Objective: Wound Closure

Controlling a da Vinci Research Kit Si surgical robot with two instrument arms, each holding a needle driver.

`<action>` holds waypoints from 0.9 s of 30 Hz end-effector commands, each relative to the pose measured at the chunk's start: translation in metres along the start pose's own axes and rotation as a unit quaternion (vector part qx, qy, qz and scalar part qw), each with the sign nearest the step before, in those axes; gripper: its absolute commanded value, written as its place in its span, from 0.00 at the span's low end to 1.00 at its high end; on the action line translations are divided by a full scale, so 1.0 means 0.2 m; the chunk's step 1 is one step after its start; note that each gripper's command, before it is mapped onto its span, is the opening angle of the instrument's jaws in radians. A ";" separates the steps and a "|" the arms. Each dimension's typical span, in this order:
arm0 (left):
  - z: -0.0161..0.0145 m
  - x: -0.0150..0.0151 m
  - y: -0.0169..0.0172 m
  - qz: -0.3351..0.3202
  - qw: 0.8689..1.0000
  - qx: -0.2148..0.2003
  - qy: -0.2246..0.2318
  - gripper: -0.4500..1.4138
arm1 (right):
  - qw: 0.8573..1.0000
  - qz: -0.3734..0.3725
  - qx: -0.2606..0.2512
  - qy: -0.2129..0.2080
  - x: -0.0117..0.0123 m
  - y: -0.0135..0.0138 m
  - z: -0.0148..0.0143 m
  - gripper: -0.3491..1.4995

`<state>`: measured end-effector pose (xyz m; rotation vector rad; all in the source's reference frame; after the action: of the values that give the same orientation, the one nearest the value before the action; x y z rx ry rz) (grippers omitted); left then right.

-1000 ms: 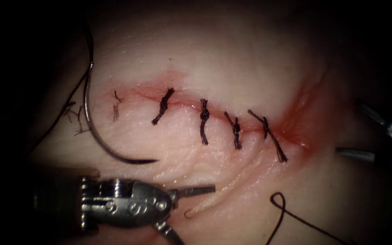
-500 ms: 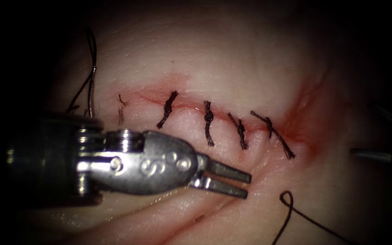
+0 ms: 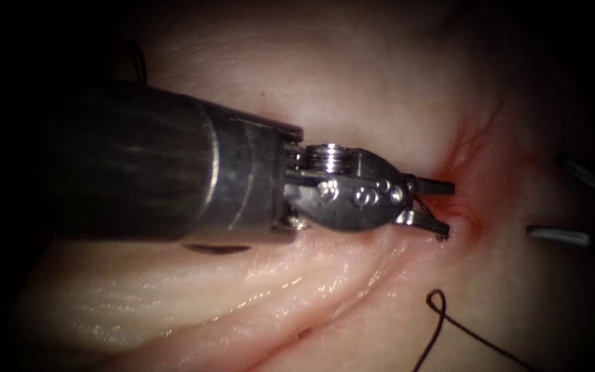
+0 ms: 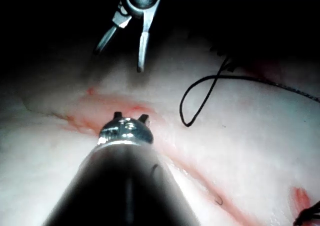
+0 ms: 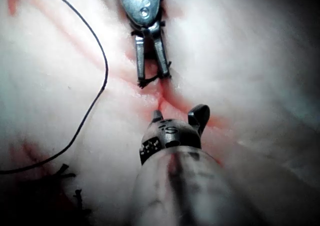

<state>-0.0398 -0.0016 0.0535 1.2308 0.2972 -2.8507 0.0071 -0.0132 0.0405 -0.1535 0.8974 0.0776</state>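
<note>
The left tool [image 3: 430,204] lies across the tissue [image 3: 352,83] with its long axis running left to right; its shaft and wrist cover the cut and most of the stitches. Its jaws are parted a little and point at the right end of the cut, in the red fluid [image 3: 466,148]. They hold nothing that can be made out. In the right wrist view the dark tails of a stitch [image 5: 147,80] lie at the tips of the left tool [image 5: 150,53]. The right tool [image 3: 587,207], at the right edge, has its jaws wide apart and empty. A loop of thread [image 3: 437,303] lies loose on the tissue below the cut. No container is in the scene.
</note>
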 end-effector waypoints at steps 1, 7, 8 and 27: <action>0.003 0.001 -0.002 0.001 1.000 -0.001 0.001 0.50 | 1.000 0.000 0.000 0.001 0.001 0.000 0.005 0.65; 0.006 0.006 0.002 -0.004 1.000 0.000 -0.011 0.56 | 1.000 -0.001 0.000 0.000 0.001 -0.001 0.005 0.65; 0.007 0.007 0.002 -0.005 1.000 0.000 -0.011 0.56 | 1.000 -0.001 0.000 0.000 0.001 -0.001 0.006 0.65; 0.014 0.002 0.003 0.021 0.994 0.023 -0.103 0.40 | 1.000 -0.001 0.001 -0.003 0.003 -0.003 0.008 0.67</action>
<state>-0.0416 -0.0029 0.0545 0.9133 0.1897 -2.9225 0.0080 -0.0137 0.0408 -0.1514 0.8887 0.0756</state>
